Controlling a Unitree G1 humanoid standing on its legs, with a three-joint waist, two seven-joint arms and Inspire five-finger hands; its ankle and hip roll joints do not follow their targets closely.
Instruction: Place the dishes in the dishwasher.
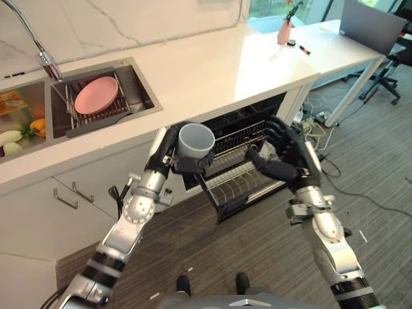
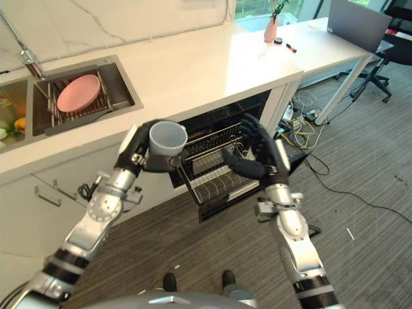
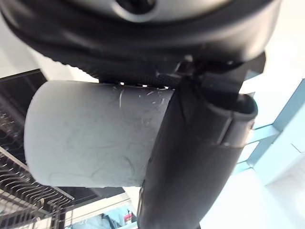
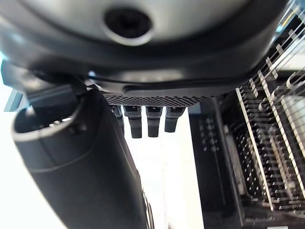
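Grey cup [image 1: 196, 141] sits gripped in the left hand [image 1: 172, 154], its fingers curled round it, just above the pulled-out dishwasher rack [image 1: 239, 183]; right hand [image 1: 283, 154] hovers beside, fingers loosely spread; pink plate [image 1: 96, 94] waits in the sink [image 1: 138, 96]

Landmark: the dishwasher rack [image 1: 241, 170], pulled out in front of the open dishwasher [image 1: 241, 119] under the bench [image 1: 212, 67].
Cup [image 1: 196, 141]: held in the left hand [image 1: 177, 158], above the rack's left end.
Right hand [image 1: 283, 154]: over the rack's right end, across from the cup.
Sink [image 1: 138, 90]: set in the bench, behind and left of the rack.
Plate [image 1: 96, 94]: in the sink, on a wire drainer [image 1: 96, 116].
Desk [image 1: 341, 45]: behind and right of the rack.
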